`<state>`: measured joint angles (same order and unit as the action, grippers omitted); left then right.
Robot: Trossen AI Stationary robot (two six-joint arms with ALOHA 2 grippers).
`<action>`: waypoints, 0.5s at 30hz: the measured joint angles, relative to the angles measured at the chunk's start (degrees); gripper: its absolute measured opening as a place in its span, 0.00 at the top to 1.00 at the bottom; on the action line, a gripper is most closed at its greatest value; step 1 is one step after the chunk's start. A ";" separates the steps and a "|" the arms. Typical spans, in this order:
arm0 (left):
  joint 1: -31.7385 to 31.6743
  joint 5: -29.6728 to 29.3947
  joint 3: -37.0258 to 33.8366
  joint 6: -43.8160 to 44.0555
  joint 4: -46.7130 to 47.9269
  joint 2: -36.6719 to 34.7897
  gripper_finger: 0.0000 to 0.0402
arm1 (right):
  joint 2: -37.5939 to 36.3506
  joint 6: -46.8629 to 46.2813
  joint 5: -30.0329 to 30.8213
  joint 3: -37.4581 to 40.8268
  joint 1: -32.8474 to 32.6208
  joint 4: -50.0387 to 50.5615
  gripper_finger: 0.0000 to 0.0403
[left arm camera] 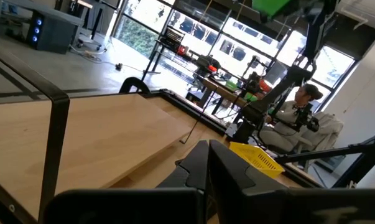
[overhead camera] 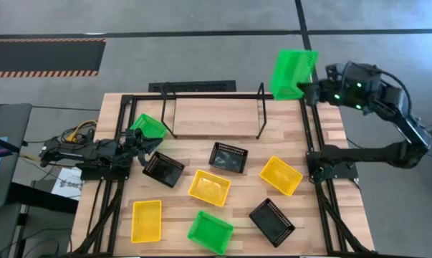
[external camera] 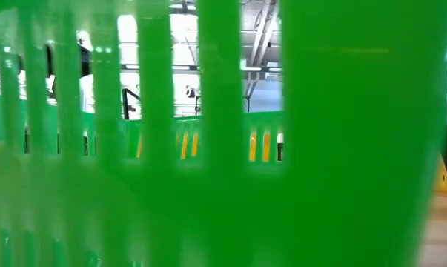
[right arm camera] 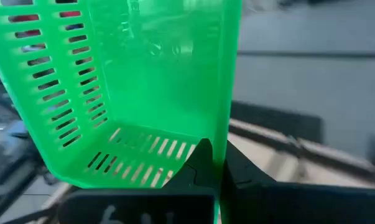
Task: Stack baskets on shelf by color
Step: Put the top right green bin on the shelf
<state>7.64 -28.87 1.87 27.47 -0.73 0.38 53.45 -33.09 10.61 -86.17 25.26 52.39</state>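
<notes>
My right gripper (overhead camera: 306,89) is raised beyond the table's far right corner, shut on a green basket (overhead camera: 293,74). The shelf (overhead camera: 214,118), a light plank in a black wire frame, stands at the far middle with nothing on it. On the table lie three black baskets (overhead camera: 163,169) (overhead camera: 228,157) (overhead camera: 272,221), three yellow baskets (overhead camera: 209,187) (overhead camera: 281,175) (overhead camera: 146,220) and two more green baskets (overhead camera: 148,127) (overhead camera: 210,232). My left gripper (left arm camera: 209,168) rests shut at the left edge, holding nothing. My right gripper pinches one side wall of the green basket (right arm camera: 226,134) at its rim. One finger (right arm camera: 196,167) is inside the basket and the other (right arm camera: 244,169) outside. The basket sticks out ahead of the fingers, tipped on its side and lifted clear of table and shelf.
The green basket at the near edge (external camera: 223,148) fills the low view and hides the table behind it. A person (left arm camera: 299,109) sits in the room beyond the table. Black frame rails (overhead camera: 310,136) run along both sides of the table.
</notes>
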 joint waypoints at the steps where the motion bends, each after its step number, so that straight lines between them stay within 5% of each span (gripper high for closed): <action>1: 0.00 -0.02 0.00 0.04 0.00 0.00 1.00 | 1.56 0.94 0.00 -0.60 -0.94 -2.50 0.99; 15: 0.00 0.02 0.00 1.08 0.00 -0.02 1.00 | 30.46 -2.04 -0.17 -10.92 -6.71 -8.35 0.99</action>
<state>7.64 -28.85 1.87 28.55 -0.73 0.36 83.92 -35.13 10.44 -97.09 18.55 44.05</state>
